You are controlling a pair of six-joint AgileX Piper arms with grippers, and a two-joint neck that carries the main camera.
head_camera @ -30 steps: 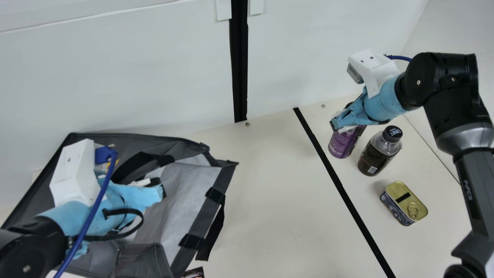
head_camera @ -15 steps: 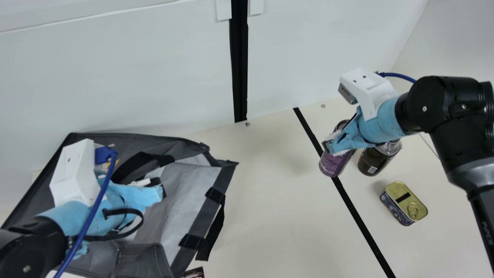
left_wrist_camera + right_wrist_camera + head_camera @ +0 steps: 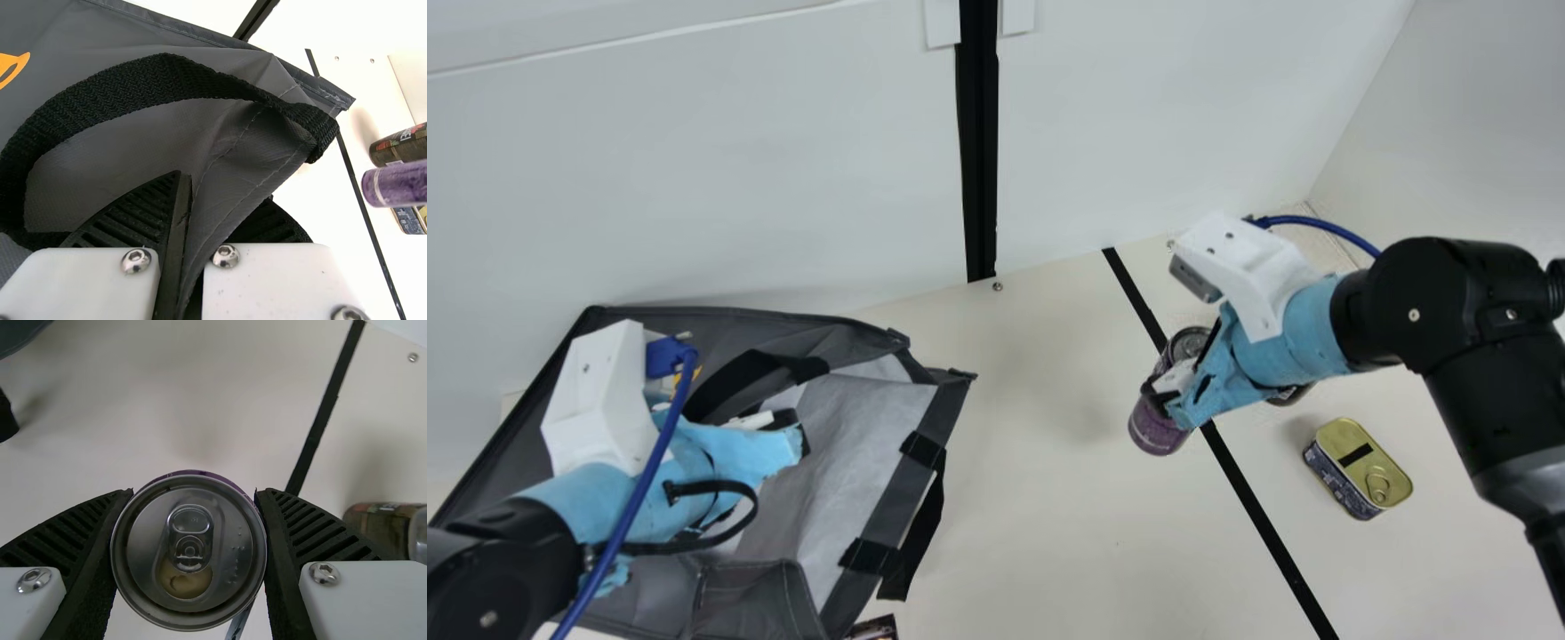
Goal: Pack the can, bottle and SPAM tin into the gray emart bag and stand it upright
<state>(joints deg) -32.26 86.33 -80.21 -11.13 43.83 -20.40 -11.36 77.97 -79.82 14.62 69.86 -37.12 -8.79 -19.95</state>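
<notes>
In the main view, the right claw (image 3: 1163,402) covers the can's (image 3: 1156,433) middle; behind that claw, all but a dark sliver of the bottle (image 3: 1288,396) is hidden. The left claw (image 3: 793,444) hides part of the bag (image 3: 871,427), which runs off the bottom edge, as does a small item (image 3: 876,628) near it, too cropped to name. In the left wrist view, bag fabric covers part of one finger (image 3: 270,227); right of that claw, the right edge crops can, bottle and tin (image 3: 408,221).
</notes>
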